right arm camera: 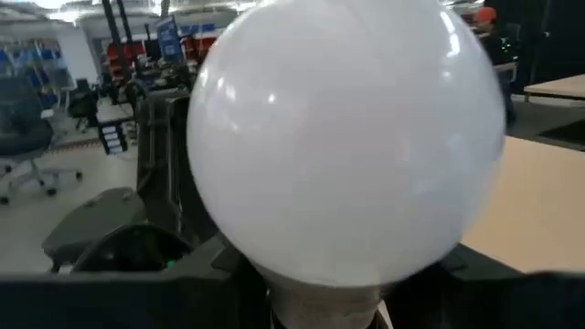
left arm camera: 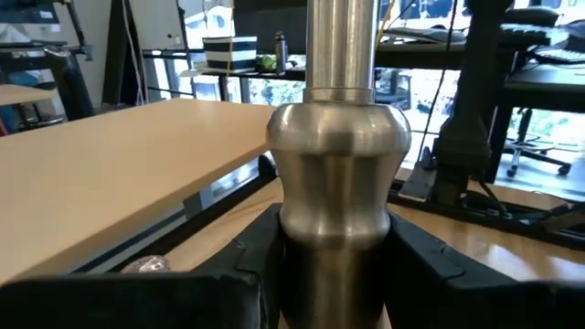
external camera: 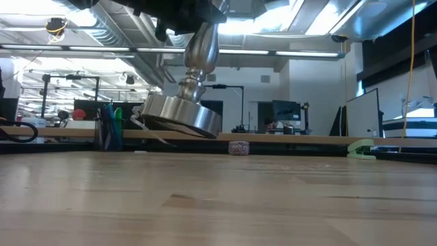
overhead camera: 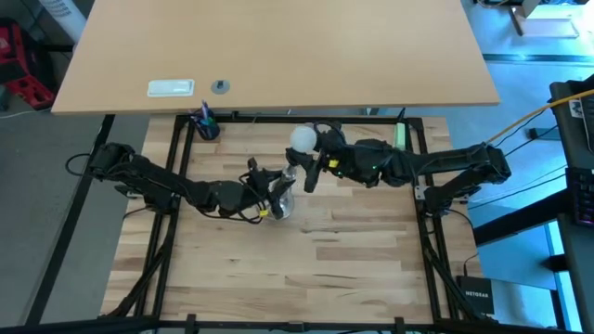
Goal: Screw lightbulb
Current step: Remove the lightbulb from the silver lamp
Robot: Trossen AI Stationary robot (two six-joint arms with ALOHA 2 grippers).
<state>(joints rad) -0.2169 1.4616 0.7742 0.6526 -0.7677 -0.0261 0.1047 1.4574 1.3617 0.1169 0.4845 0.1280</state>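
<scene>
Pale wooden bench [overhead camera: 306,269] under me, black frame round it; beyond, a tan desk [overhead camera: 278,46], ceiling strip lights [external camera: 273,51] glaring, monitors [external camera: 285,113] and office chairs [right arm camera: 23,137] behind.

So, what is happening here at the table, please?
The two arms are working on a lamp together. The left tool is clamped on the stem of the silvery lamp stand, holding it tilted with its round base lifted off the wooden table. The right tool holds the white lightbulb by its narrow base, near the middle of the table. In the high view the bulb sits in line on the top of the stand.
</scene>
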